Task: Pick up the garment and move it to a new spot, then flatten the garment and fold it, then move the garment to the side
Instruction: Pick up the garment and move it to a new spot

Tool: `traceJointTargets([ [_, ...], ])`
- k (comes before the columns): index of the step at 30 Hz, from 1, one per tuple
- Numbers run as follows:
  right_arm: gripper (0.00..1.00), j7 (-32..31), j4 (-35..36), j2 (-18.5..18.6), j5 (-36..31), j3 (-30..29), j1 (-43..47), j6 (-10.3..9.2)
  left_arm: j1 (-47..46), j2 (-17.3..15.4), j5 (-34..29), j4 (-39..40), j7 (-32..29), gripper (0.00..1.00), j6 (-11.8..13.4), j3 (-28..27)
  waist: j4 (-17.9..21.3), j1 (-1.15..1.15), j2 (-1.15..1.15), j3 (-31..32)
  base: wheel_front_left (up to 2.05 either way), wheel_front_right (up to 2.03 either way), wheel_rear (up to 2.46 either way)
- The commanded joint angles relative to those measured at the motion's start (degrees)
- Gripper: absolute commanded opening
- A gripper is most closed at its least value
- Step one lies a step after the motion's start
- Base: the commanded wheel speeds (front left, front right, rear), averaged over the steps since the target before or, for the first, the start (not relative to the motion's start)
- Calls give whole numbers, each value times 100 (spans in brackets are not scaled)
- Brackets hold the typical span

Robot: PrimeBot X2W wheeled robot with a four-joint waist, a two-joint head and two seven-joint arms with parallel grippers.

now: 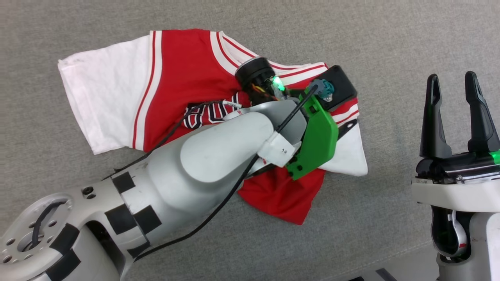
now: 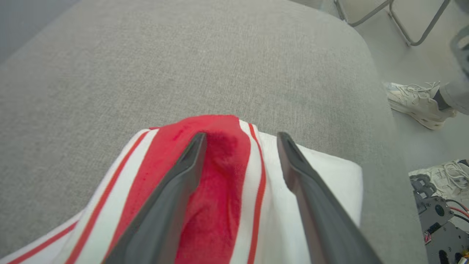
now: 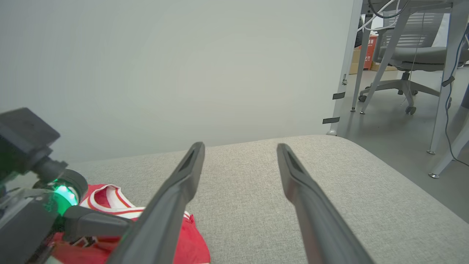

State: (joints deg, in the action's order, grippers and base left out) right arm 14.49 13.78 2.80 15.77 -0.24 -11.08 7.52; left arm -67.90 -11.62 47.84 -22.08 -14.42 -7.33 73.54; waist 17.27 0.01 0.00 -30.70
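The garment [image 1: 175, 66], a red jersey T-shirt with white sleeves and striped trim, lies rumpled on the grey cushion [image 1: 390, 39], with one white sleeve spread to the left. My left arm reaches across it and hides much of the chest lettering. In the left wrist view my left gripper [image 2: 242, 137] is open. Its two fingers rest low over the garment [image 2: 220, 190], astride a raised red fold beside the striped trim, with nothing clamped. My right gripper [image 1: 452, 78] stands open and empty to the right of the shirt, above bare cushion [image 3: 240, 146]. The garment [image 3: 106, 196] lies at its lower left.
The cushion [image 2: 183, 66] stretches on beyond the shirt, and its rounded edge drops to the floor on the right. A person's pale shoe [image 2: 417, 104] stands on that floor. An office chair [image 3: 414, 55] and desk legs stand further off, and a plain wall rises behind the cushion.
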Motion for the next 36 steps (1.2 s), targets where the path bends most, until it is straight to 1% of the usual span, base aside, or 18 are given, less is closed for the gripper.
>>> traceJointTargets([
  [1, 100, 51, -17, 8, -62, -27, 56, -3, -142, 80, -145, -44, 309, 100, -15, -19, -257, -1, 0, 347, 0, 0, 0],
  [5, 100, 51, -58, 8, -177, -78, 225, -3, -214, 157, -354, -392, 1298, 100, -15, -19, -476, -1, 0, 725, 0, 0, 0],
  [8, 100, 51, -92, 8, -261, -98, 371, -3, -138, 173, -436, -834, 2075, 100, 10, -137, -653, -1, 0, 1041, 0, 0, 0],
  [9, 100, 51, -105, 8, -282, -102, 423, -3, -92, 174, -457, -941, 2272, 100, 67, -188, -701, -1, 0, 1122, 0, 0, 0],
  [10, 100, 51, -121, 8, -306, -105, 479, -3, -30, 155, -492, -1059, 2525, 100, 194, -277, -758, -1, 0, 1220, 0, 0, 0],
  [12, 100, 51, -141, 8, -347, -121, 579, -3, 95, 92, -599, -1182, 2804, 100, 493, -460, -869, -1, 0, 1376, 0, 0, 0],
  [16, 100, 51, -174, 8, -415, -137, 751, -3, 544, -142, -709, -1049, 2933, 100, 933, -969, -1070, -1, 0, 1632, 0, 0, 0],
  [18, 100, 51, -192, 8, -448, -145, 824, -3, 885, -345, -943, -696, 2938, 100, 1177, -1351, -1165, -1, 0, 1752, 0, 0, 0],
  [22, 100, 51, -221, 8, -492, -172, 949, -3, 1743, -704, -1311, -37, 2940, 100, 1553, -2112, -1328, -1, 0, 1945, 0, 0, 0],
  [24, 100, 51, -240, 8, -509, -189, 1017, -3, 2223, -824, -1489, 278, 2940, 100, 1726, -2528, -1413, -1, 0, 2031, 0, 0, 0],
  [28, 100, 51, -295, 8, -548, -234, 1136, -3, 3201, -952, -1850, 795, 2941, 100, 1973, -3368, -1568, -1, 0, 2182, 0, 0, 0],
  [30, 100, 51, -330, 8, -560, -233, 1188, -3, 3671, -946, -2016, 1013, 2941, 100, 2091, -3842, -1630, -1, 0, 2261, 0, 0, 0],
  [33, 100, 51, -381, 8, -573, -251, 1265, -3, 4314, -912, -2306, 1286, 2941, 100, 2153, -4412, -1708, -1, 0, 2374, 0, 0, 0],
  [36, 100, 51, -439, 8, -583, -260, 1345, -3, 4952, -835, -2614, 1541, 2941, 100, 2144, -4946, -1763, -1, 0, 2471, 0, 0, 0],
])
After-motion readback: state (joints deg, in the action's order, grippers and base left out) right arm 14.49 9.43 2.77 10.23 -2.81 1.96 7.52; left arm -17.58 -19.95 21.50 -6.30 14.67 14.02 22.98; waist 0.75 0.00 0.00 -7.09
